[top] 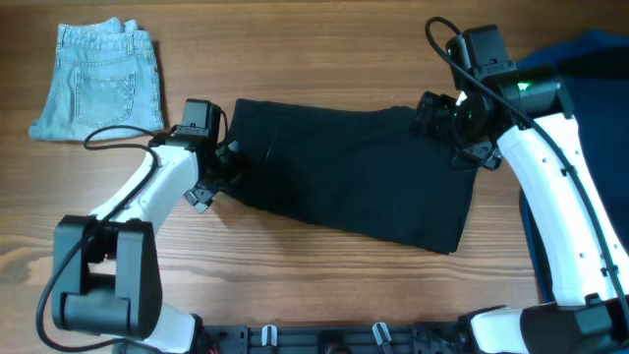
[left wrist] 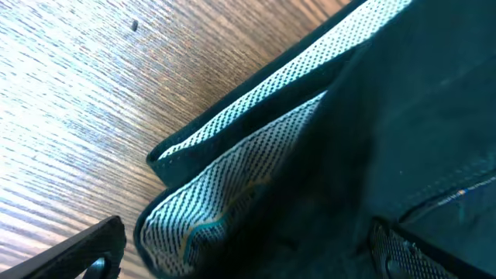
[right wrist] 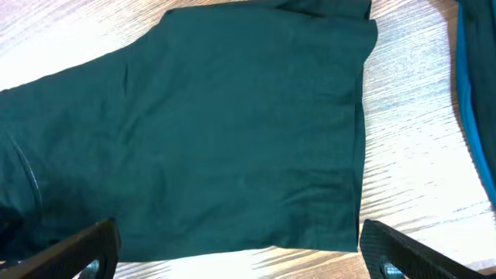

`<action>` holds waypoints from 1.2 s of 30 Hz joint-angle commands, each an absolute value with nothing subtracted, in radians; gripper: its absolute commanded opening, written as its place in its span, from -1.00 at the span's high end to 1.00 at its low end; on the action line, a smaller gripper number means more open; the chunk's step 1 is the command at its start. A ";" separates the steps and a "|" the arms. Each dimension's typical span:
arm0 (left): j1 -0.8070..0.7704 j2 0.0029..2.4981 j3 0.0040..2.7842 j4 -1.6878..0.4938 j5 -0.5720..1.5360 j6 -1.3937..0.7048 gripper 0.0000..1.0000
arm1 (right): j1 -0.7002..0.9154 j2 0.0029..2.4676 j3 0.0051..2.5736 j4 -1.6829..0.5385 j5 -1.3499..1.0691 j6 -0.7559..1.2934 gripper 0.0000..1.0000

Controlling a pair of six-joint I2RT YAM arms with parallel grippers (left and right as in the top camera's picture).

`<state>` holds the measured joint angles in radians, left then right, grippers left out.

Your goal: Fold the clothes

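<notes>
A dark, nearly black garment point(top: 344, 177) lies spread flat across the middle of the wooden table. My left gripper point(top: 221, 162) is at its left edge. In the left wrist view the open fingers point(left wrist: 248, 248) straddle the garment's edge point(left wrist: 403, 116), where a folded hem shows pale mesh lining point(left wrist: 232, 170). My right gripper point(top: 447, 123) is at the garment's upper right corner. In the right wrist view it point(right wrist: 239, 232) is open wide over the edge of the cloth point(right wrist: 232, 116), holding nothing.
Folded light denim shorts point(top: 98, 79) lie at the far left corner. A blue garment point(top: 590, 59) is heaped at the right edge, and also shows in the right wrist view point(right wrist: 473, 93). Bare wood table point(top: 324, 59) surrounds the dark garment.
</notes>
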<state>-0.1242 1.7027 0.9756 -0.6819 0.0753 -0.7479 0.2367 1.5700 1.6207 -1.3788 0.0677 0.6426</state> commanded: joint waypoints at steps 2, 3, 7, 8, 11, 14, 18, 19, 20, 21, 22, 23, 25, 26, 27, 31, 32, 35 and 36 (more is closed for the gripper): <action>-0.118 1.768 0.987 -0.664 0.058 -0.772 -0.99 | 0.234 1.580 1.610 -1.387 0.051 0.654 -0.99; -0.118 1.776 0.987 -0.661 0.058 -0.772 -0.99 | 0.234 1.580 1.610 -1.391 0.051 0.654 -0.99; -0.113 1.781 0.987 -0.623 0.058 -0.772 -0.51 | 0.234 1.580 1.610 -1.399 0.051 0.654 -1.00; -0.111 1.781 0.987 -0.617 0.058 -0.772 -0.39 | 0.234 1.580 1.610 -1.400 0.051 0.654 -1.00; -0.102 1.781 0.987 -0.612 0.043 -0.772 -0.14 | 0.234 1.580 1.610 -1.401 0.051 0.654 -0.99; -0.093 1.781 0.987 -0.613 0.028 -0.780 0.41 | 0.234 1.580 1.610 -1.400 0.051 0.654 -0.99; -0.060 1.781 0.987 -0.606 -0.028 -0.875 0.92 | 0.234 1.580 1.610 -1.401 0.051 0.654 -0.99; -0.048 1.781 0.987 -0.601 -0.035 -0.884 0.92 | 0.234 1.580 1.610 -1.401 0.051 0.654 -0.99; -0.029 1.781 0.987 -0.602 -0.065 -0.916 0.92 | 0.234 1.580 1.610 -1.401 0.051 0.655 -0.99; -0.013 1.781 0.987 -0.602 -0.085 -0.943 0.92 | 0.234 1.580 1.610 -1.401 0.051 0.654 -1.00; 0.001 1.781 0.987 -0.603 -0.095 -0.960 0.92 | 0.234 1.580 1.610 -1.401 0.051 0.654 -0.99; 0.020 1.781 0.987 -0.604 -0.096 -0.979 0.92 | 0.234 1.580 1.610 -1.401 0.051 0.654 -1.00; 0.061 1.781 0.987 -0.609 -0.096 -1.004 0.92 | 0.234 1.580 1.610 -1.399 0.052 0.654 -0.99; 0.079 1.781 0.987 -0.612 -0.096 -1.004 0.92 | 0.234 1.580 1.610 -1.398 0.057 0.654 -1.00; 0.098 1.781 0.987 -0.617 -0.096 -1.004 0.92 | 0.234 1.580 1.610 -1.396 0.079 0.654 -0.99; 0.154 1.781 0.987 -0.662 -0.105 -1.054 0.92 | 0.234 1.581 1.607 -1.387 0.157 0.659 -0.99; 0.170 1.781 0.987 -0.678 -0.106 -1.081 0.92 | 0.234 1.581 1.607 -1.385 0.148 0.672 -0.99; 0.187 1.781 0.987 -0.681 -0.105 -1.082 0.92 | 0.234 1.581 1.555 -1.361 0.039 0.730 -1.00; 0.187 1.781 0.987 -0.682 -0.104 -1.082 0.92 | 0.234 1.581 1.514 -1.341 -0.015 0.736 -0.99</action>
